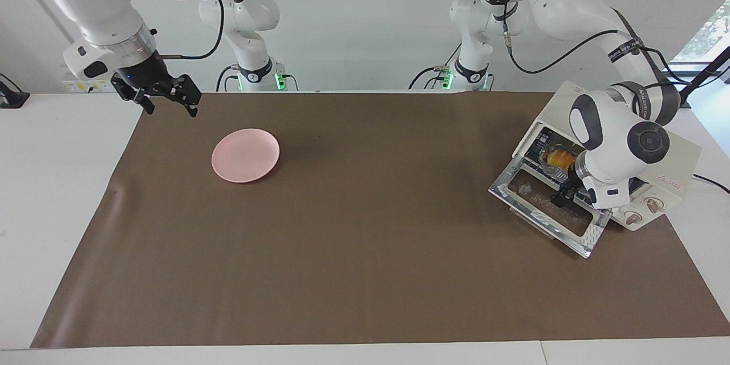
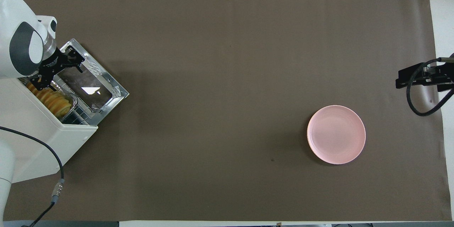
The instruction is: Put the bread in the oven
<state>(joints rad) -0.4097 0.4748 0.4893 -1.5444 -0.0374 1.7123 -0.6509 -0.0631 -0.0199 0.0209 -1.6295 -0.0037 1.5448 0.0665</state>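
Ridged golden bread [image 1: 556, 158] lies inside the cream boxy oven [image 1: 673, 162].
Facing view: the left gripper [image 1: 564, 197] hangs empty, fingers spread, over the oven's dropped glass door; the right gripper [image 1: 165, 97], open and empty, waits well apart from the oven. Overhead view: the loaf's [image 2: 53, 100] long axis runs along the oven's [image 2: 46, 145] mouth, on crinkled foil.

The brown-covered surface [image 1: 365, 251] lies open mid-span; only the round pink plate [image 1: 246, 155] and cream-white boxy oven [image 1: 673, 165], door [image 1: 547, 205] dropped, obstruct.
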